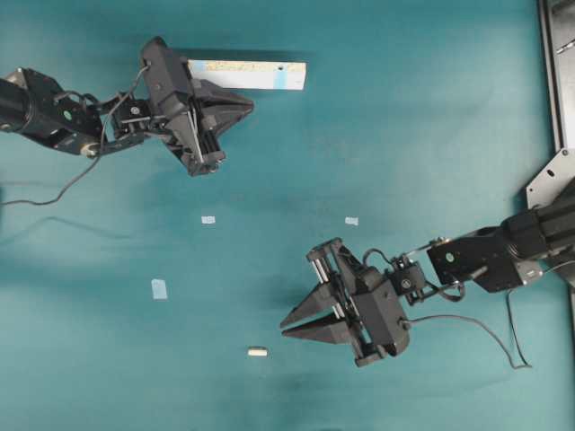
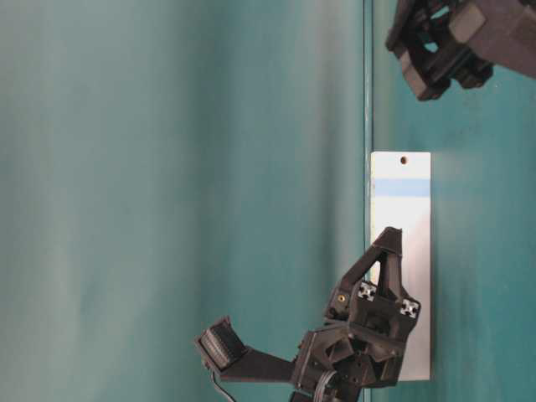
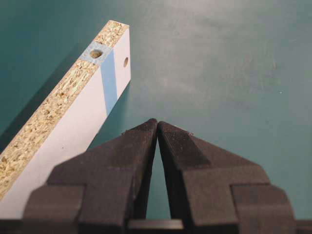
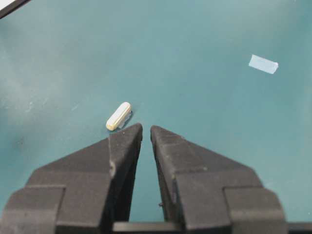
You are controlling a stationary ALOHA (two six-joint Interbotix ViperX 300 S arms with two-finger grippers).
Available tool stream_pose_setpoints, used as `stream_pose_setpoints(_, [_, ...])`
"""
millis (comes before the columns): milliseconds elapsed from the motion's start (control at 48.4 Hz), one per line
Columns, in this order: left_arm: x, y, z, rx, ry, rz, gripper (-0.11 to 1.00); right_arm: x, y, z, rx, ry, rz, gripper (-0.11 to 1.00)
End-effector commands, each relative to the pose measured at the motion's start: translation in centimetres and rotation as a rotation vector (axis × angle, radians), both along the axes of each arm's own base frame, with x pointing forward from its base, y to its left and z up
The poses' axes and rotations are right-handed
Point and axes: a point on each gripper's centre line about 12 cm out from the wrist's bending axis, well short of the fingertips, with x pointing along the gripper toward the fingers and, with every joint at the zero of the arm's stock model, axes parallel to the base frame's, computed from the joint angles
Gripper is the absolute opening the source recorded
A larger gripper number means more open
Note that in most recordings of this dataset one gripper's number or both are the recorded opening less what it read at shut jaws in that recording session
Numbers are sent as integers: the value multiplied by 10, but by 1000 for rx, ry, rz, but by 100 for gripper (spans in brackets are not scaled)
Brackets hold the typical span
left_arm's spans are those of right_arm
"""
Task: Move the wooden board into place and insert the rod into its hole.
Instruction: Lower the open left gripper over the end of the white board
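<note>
Right gripper (image 1: 289, 328) hovers near side of worktop (image 1: 422, 135), jaws nearly together, empty; rod (image 1: 258, 352) lies just left of tips. Left gripper (image 1: 247, 105) far left, jaws pressed together, empty, beside wooden board (image 1: 260, 74) at far edge.

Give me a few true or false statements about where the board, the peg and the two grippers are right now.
1. The wooden board lies at the table's far edge beside the left gripper. True.
2. The rod sits in the board's hole. False: it lies loose on the table near the right gripper.
3. The right gripper holds the rod. False: its jaws are empty.
4. A light-blue tape band crosses the board near one end. True.
</note>
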Motion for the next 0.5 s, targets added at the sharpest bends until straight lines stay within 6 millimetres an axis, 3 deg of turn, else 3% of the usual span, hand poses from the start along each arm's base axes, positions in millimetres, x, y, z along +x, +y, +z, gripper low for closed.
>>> stream_pose_setpoints(0, [5, -3, 10, -5, 5, -28, 16, 5, 1, 10, 15, -29, -3, 24])
stream_pose_setpoints(41, [7, -3, 10, -16, 29, -29, 13, 6, 2, 10, 7, -14, -3, 22])
stream_pose_setpoints(124, [9, -3, 11, -35, 74, -32, 0, 9, 2, 10, -17, 33, -3, 5])
stream_pose_setpoints(186, [12, -3, 14, -44, 102, -39, 0, 11, 3, 13, -41, 70, -1, 0])
stream_pose_setpoints(476, [11, -9, 25, -63, 186, -65, 0, 13, 4, 25, -140, 153, 38, -1])
